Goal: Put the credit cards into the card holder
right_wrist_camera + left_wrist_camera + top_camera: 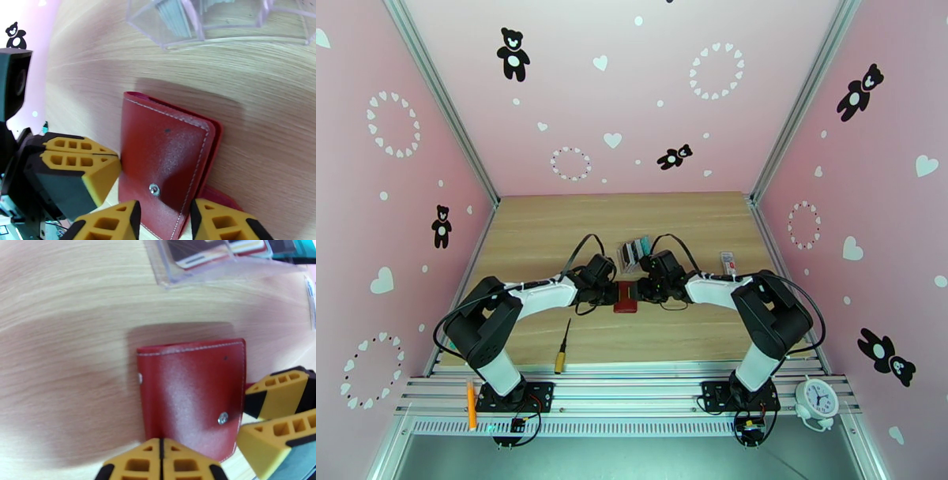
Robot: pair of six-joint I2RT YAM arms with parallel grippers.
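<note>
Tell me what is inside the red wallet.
The wallet lies folded, so its inside is covered. Only the red cover, its stitching and a metal snap show; whatever it holds is hidden.

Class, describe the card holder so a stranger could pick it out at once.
On the wooden table, find where the left gripper and right gripper meet. The card holder lies between them: a small dark red wallet with pale stitching and a metal snap, unlike the clear rack behind it.
</note>
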